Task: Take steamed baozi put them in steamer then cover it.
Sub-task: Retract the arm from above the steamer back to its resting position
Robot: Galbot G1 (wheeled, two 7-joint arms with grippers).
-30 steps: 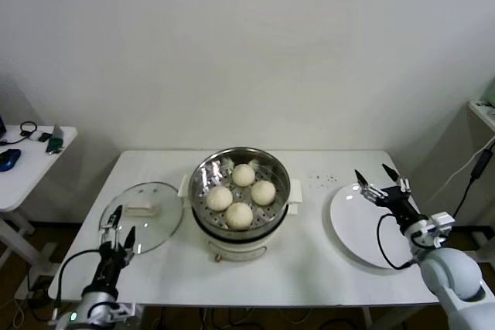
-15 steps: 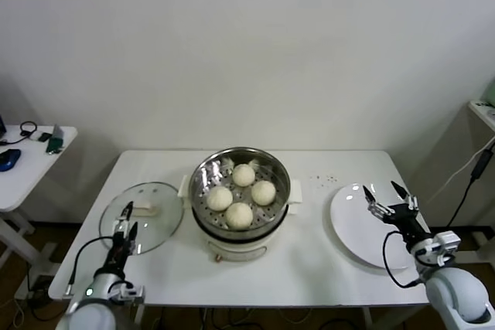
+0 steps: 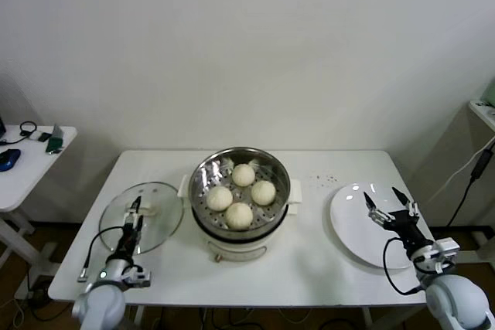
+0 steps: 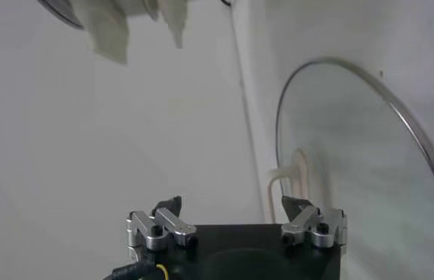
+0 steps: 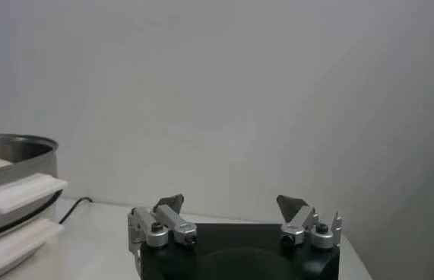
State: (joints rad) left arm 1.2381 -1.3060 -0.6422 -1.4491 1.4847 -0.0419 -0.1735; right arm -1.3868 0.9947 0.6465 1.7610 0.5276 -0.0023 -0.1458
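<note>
As before, left pincer [image 3: 137, 208] nearer cover [image 3: 158, 218] (uncovered).

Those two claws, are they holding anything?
No. The left gripper is open above the cover; the right gripper is open above the plate.

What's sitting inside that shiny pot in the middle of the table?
Four baozi rest on the perforated tray inside the steamer, uncovered. The cover lies on the table beside it. What is under the tray is hidden.
</note>
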